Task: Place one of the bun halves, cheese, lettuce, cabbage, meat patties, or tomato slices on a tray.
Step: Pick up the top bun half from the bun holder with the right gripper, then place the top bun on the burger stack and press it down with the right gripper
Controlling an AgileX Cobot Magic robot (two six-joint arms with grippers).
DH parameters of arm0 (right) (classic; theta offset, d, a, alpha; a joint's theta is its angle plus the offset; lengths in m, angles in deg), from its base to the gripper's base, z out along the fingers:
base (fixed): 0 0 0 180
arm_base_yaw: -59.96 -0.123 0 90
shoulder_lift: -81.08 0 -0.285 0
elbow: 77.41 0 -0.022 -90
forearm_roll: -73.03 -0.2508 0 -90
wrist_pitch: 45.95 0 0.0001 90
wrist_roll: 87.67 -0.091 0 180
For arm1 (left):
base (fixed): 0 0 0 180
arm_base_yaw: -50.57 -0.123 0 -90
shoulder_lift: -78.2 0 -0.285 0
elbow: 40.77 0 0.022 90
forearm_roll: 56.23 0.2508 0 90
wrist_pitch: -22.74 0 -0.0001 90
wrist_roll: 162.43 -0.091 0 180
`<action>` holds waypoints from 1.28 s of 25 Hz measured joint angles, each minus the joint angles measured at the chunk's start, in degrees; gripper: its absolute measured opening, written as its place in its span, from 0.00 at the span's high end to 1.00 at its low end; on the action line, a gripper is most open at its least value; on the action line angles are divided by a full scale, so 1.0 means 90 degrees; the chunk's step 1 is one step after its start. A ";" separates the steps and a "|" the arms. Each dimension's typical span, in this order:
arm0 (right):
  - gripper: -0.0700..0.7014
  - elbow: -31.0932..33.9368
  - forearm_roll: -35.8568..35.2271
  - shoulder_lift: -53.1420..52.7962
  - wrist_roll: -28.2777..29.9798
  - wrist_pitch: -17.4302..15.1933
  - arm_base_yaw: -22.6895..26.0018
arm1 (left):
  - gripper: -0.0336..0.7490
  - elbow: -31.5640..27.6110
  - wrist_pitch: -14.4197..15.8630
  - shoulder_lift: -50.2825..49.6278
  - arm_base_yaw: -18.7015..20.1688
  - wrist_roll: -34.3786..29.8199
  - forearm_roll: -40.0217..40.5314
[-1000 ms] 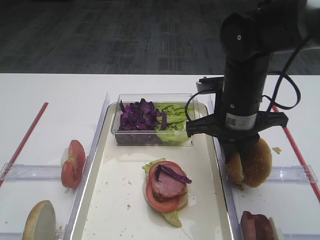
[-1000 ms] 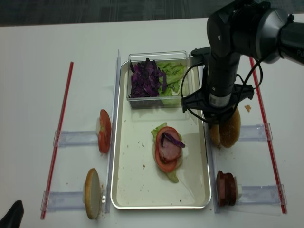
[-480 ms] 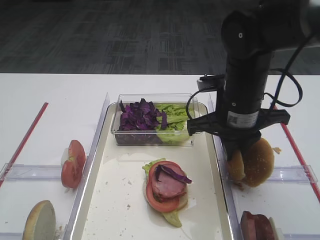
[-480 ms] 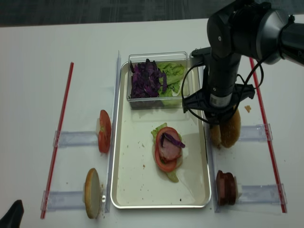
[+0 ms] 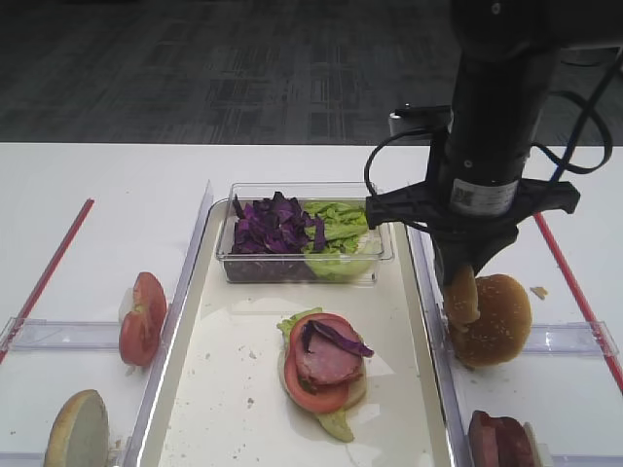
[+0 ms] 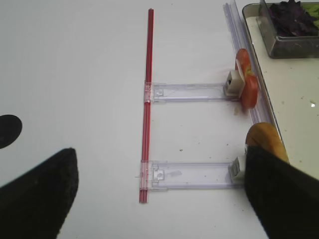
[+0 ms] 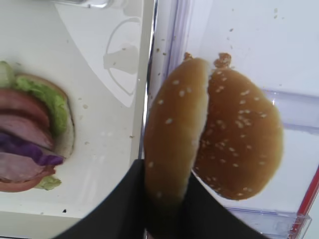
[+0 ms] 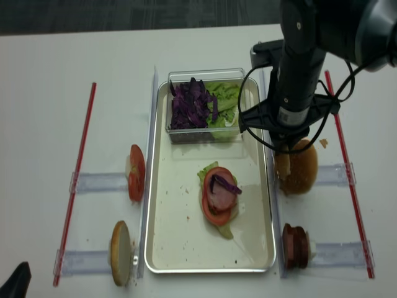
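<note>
Pickup is the step in hand: the right hand (image 7: 167, 219) is clamped on a bun half (image 7: 174, 144) just right of the tray (image 5: 414, 389), which next needs carrying onto the stack (image 5: 326, 365).

The tray (image 5: 224, 409) lies mid-table, cream with a shiny rim. At its centre sits a stack: lettuce (image 5: 336, 423), tomato slice (image 5: 311, 389), meat patty (image 5: 326, 362), a cabbage (image 5: 336, 338) strip on top. Just off its right edge two sesame bun halves stand on edge, one (image 7: 174, 134) pinched upright, the other (image 7: 244, 144) leaning behind it.
</note>
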 joint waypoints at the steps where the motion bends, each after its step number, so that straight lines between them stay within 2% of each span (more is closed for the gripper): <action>1: 0.69 0.0000 -0.0010 -0.0042 0.0000 -0.0014 0.0000 | 0.17 0.0000 0.0000 0.0000 0.0000 0.0000 0.0000; 5: 0.69 -0.0015 -0.0080 -0.0089 0.0000 -0.0121 0.0000 | 0.17 0.0000 0.0000 0.0000 0.0000 0.0000 0.0000; 19: 0.69 -0.0015 -0.0334 -0.0464 0.0000 -0.0162 0.0000 | 0.17 0.0000 0.0000 0.0000 0.0000 0.0000 0.0000; 25: 0.69 -0.0015 -0.0933 -0.0526 0.0376 -0.0162 0.0000 | 0.17 0.0000 0.0000 0.0000 0.0000 0.0000 0.0000; 32: 0.69 -0.0015 -0.1731 -0.0526 0.0736 0.0248 0.0000 | 0.17 0.0000 0.0000 0.0000 0.0000 0.0000 0.0000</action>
